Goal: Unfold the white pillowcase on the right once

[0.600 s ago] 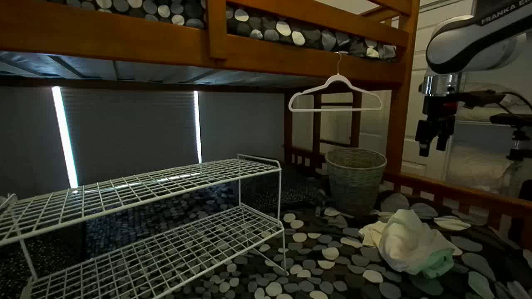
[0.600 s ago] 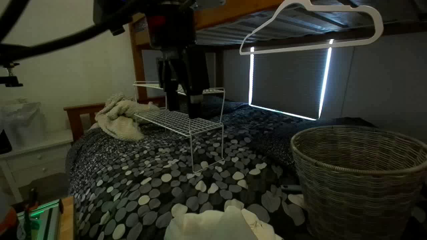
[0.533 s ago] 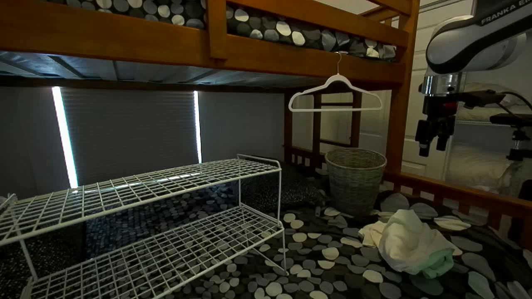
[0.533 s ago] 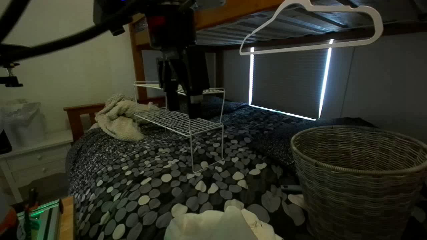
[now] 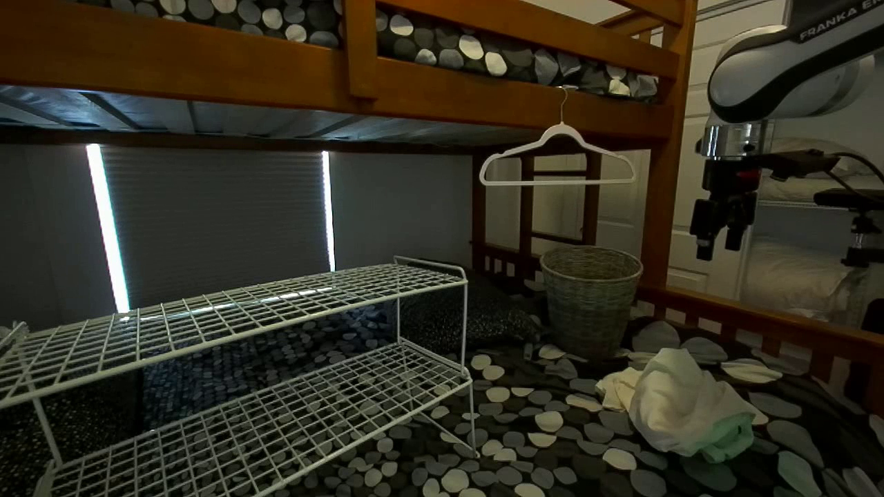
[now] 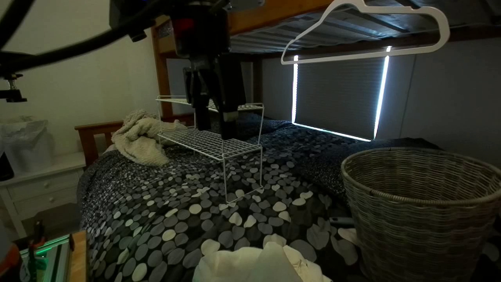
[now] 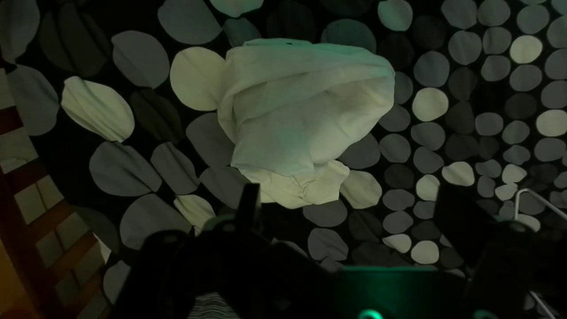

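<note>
Spotted grey and cream on black across the worktop (image 5: pixel 535 442).
In an exterior view, white on the pillowcase (image 5: pixel 680 404), tinged green at four o'clock.

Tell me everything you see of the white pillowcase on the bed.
The white pillowcase is plain, soft-looking cloth, bunched in a folded heap on the dotted bedspread. One side looks greenish, perhaps from light; opposite, a creamier piece pokes out; I can't tell if it's the same cloth. It lies near but apart from the wicker basket; the open gripper hangs higher up, not touching.
</note>
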`<state>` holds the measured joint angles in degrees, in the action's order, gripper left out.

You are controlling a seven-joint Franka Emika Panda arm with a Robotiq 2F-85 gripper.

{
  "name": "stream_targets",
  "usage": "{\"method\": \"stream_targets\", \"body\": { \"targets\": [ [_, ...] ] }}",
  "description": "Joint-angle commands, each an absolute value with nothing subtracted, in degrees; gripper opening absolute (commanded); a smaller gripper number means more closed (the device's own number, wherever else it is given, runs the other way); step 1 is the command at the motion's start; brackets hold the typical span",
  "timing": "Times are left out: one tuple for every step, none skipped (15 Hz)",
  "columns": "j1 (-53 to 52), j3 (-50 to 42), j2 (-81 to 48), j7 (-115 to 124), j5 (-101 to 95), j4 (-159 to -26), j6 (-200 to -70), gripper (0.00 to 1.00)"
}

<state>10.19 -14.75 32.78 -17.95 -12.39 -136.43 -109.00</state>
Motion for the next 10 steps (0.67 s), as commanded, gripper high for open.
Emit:
{"method": "stream_targets", "body": {
  "targets": [
    [9.01, -13.31, 33.53, -18.00, -12.38, -138.36, -109.75, 1.00],
    [8.41, -12.61, 34.00, -17.36, -11.98, -139.78, -110.25, 1.00],
    [7.75, -11.99, 34.01, -17.03, -11.40, -141.03, -110.42, 1.00],
    [7.23, -11.14, 33.90, -16.41, -11.22, -142.43, -110.62, 1.00],
    [6.90, -10.32, 33.57, -15.48, -11.35, -143.99, -110.90, 1.00],
    [6.73, -9.52, 33.37, -14.50, -11.84, -145.10, -111.02, 1.00],
    [6.68, -8.79, 33.38, -13.49, -12.39, -147.21, -111.38, 1.00],
    [6.73, -8.17, 33.56, -12.66, -12.93, -148.76, -111.56, 1.00],
    [6.93, -7.58, 33.64, -11.68, -13.74, -151.13, -112.58, 1.00],
    [7.16, -7.15, 33.61, -10.79, -14.44, -153.07, -113.70, 1.00]
  ]
}}
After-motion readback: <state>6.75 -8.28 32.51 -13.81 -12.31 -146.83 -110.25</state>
